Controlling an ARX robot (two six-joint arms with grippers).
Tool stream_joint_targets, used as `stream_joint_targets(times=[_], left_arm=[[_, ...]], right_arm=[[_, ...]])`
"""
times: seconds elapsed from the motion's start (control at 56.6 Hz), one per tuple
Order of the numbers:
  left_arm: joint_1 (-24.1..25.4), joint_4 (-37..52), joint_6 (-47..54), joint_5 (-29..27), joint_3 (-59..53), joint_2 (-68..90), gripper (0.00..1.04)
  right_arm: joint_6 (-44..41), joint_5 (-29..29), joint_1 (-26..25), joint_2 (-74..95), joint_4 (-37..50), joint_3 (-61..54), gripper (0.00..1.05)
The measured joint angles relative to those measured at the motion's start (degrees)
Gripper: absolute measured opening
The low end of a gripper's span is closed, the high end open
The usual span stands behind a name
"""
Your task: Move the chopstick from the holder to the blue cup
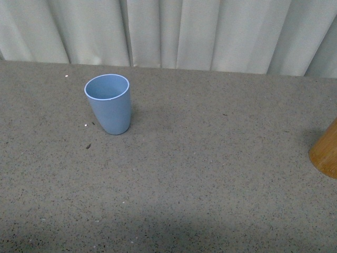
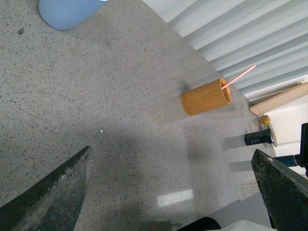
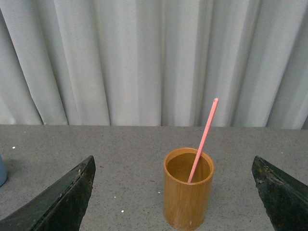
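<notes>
The blue cup stands upright and empty on the grey table, left of centre in the front view; its base shows in the left wrist view. The wooden holder stands upright in the right wrist view with one pink chopstick leaning in it. Holder and chopstick also show in the left wrist view; only the holder's edge shows at the front view's right border. My right gripper is open, facing the holder from a short way off. My left gripper is open over bare table.
A white curtain hangs behind the table's far edge. In the left wrist view a dark can, a wooden board and other small items lie beyond the table's edge past the holder.
</notes>
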Motion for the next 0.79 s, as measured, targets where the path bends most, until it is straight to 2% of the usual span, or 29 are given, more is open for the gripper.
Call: stream_joint_targets(times=[0.795], left_arm=[[0.0, 0.0, 0.0, 0.0, 0.0, 0.0, 0.98]], right_arm=[[0.0, 0.0, 0.0, 0.0, 0.0, 0.0, 0.95]])
